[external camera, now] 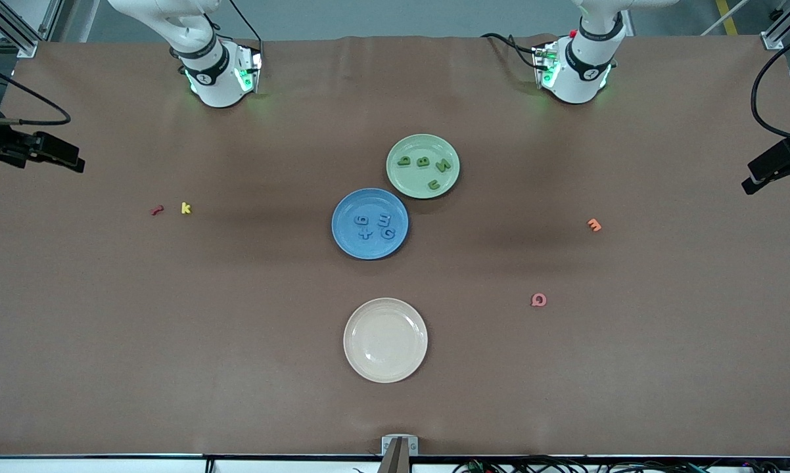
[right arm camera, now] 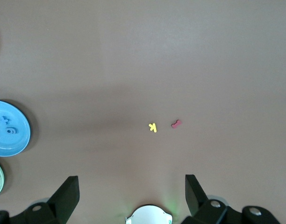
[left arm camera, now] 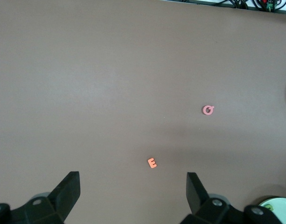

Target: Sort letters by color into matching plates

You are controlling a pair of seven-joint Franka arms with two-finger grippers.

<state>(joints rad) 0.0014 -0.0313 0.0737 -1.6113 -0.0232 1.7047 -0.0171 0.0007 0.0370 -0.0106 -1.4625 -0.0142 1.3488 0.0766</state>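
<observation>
You have the blue plate point(external camera: 369, 223) at the middle of the table point(external camera: 237, 328); take it as the reference. It holds four blue letters point(external camera: 374, 226): a 6, a +, an E-shape and a G, all lying flat inside the rim.

The green plate point(external camera: 422, 166) sits just beside the blue plate, farther from the front camera and slightly toward the left arm's end; the rims nearly touch, though you cannot tell whether they do. It holds four green letters point(external camera: 424, 169): a b, a B, an N and a u.

The cream plate point(external camera: 385, 339) lies nearer to the front camera than the blue plate, apart from it.

Strays on the bare table: a yellow k point(external camera: 185, 208) and a red letter point(external camera: 157, 210) well toward the right arm's end from the blue plate; an orange E point(external camera: 593, 225) and a pink Q point(external camera: 538, 300) well toward the left arm's end.

Left gripper point(left arm camera: 133, 186): up in the air over bare table near the orange E, jaws spread wide, grasping nothing.

Right gripper point(right arm camera: 132, 186): over bare table near the yellow k, jaws spread wide, grasping nothing.
</observation>
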